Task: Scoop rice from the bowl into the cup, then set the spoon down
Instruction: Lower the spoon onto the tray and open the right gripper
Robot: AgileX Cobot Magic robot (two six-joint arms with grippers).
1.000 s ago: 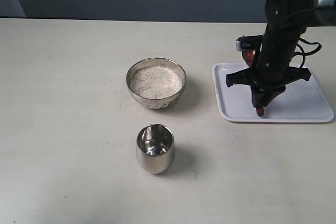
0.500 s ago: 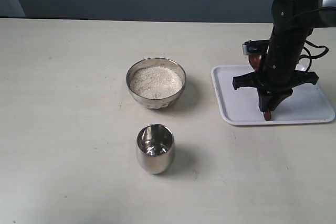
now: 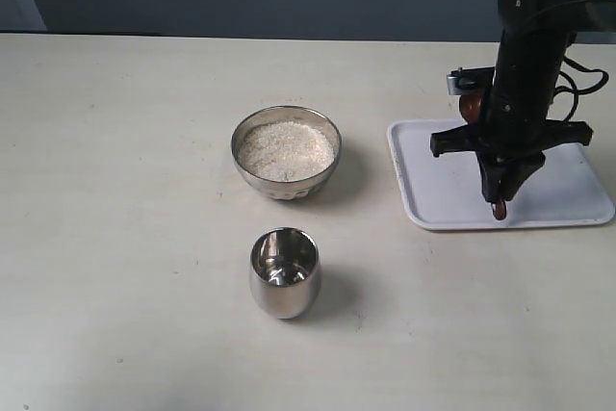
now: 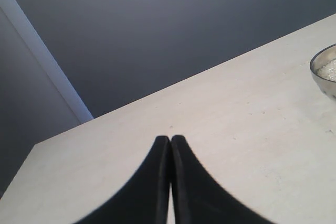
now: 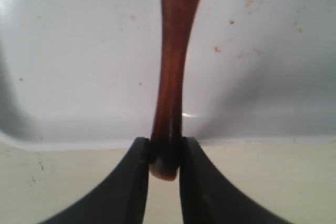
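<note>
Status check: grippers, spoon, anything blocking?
Left gripper shut, holding nothing. Right gripper shut on slim dark reddish-brown wooden spoon, handle end, over white tray. Nothing between tray and shiny steel bowl of rice.

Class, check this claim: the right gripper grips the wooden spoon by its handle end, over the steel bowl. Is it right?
Not quite. The right gripper grips the spoon by its handle end over the white tray, not the bowl, which stands apart, farther left. The exterior view shows it.
</note>
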